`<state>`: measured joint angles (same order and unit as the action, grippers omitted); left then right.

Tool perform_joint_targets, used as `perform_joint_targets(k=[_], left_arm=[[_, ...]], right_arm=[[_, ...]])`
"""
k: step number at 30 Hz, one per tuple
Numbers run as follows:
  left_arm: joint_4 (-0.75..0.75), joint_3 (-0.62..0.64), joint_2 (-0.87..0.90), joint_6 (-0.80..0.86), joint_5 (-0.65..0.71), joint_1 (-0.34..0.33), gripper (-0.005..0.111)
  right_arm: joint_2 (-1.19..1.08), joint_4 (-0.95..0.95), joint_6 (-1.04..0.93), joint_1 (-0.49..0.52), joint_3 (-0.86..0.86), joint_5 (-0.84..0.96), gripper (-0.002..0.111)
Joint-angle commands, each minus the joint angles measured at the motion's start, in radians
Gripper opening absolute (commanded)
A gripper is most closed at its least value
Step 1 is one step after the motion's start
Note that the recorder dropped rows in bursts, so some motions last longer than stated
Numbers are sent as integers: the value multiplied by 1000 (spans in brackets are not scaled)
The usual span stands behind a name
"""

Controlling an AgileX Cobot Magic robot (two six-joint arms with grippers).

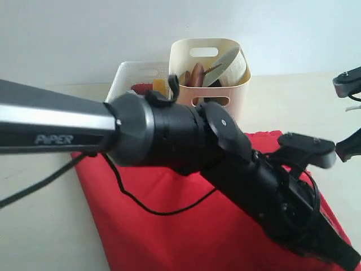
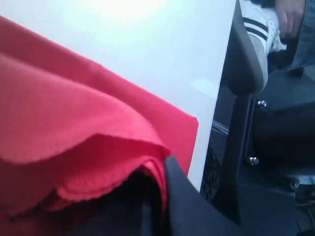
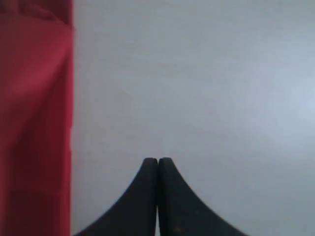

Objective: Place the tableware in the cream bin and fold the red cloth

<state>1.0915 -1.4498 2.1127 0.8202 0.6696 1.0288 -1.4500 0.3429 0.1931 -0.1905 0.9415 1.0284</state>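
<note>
The red cloth (image 1: 169,226) lies spread over the table's front half. My left arm reaches across it toward the lower right. In the left wrist view the left gripper (image 2: 160,169) is shut on a bunched, scalloped edge of the red cloth (image 2: 74,123), lifted near the table's edge. The cream bin (image 1: 234,93) stands behind the cloth with tableware in it: a pale bowl (image 1: 228,65) on its side and brown wooden pieces (image 1: 197,73). My right gripper (image 3: 157,161) is shut on nothing over bare table, with the cloth's edge (image 3: 34,123) off to one side.
A white basket (image 1: 135,76) with red and yellow items sits left of the cream bin. Parts of the right arm (image 1: 350,145) show at the far right. The table's edge (image 2: 216,98) runs close to the left gripper; beyond it are a dark frame and a person's shoe (image 2: 258,29).
</note>
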Motion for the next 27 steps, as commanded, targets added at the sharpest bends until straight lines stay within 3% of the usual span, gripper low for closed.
perform_joint_targets(k=[1,4,5,8,10,17,19,22,25,27], left_arm=[[21,-4,41,10,-21,25,4],[21,-4,52,10,-21,27,25],[21,-4,52,10,-19,27,46],[23,-4,52,10,-4,27,78],[23,-4,52,10,33,27,87],[-15,-4,-12,-14,217,27,76],[-15,-6,-51,16,372,27,70],[-19,-6,-78,9,455,25,62],[-31,-6,-81,9,399,21,62],[-105,-6,-74,-43,248,10,62]], right_arm=[[7,-112,-81,18,5,-84,0],[7,-165,-120,18,5,-105,0],[7,-175,-124,18,5,-109,0],[7,-175,-124,18,5,-111,0],[7,-177,-124,18,5,-115,0],[9,-191,-131,18,5,-129,0],[12,-213,-147,18,5,-129,0],[27,-213,-148,18,5,-129,0],[49,-222,-148,18,5,-129,0],[61,-258,-177,18,5,-127,0]])
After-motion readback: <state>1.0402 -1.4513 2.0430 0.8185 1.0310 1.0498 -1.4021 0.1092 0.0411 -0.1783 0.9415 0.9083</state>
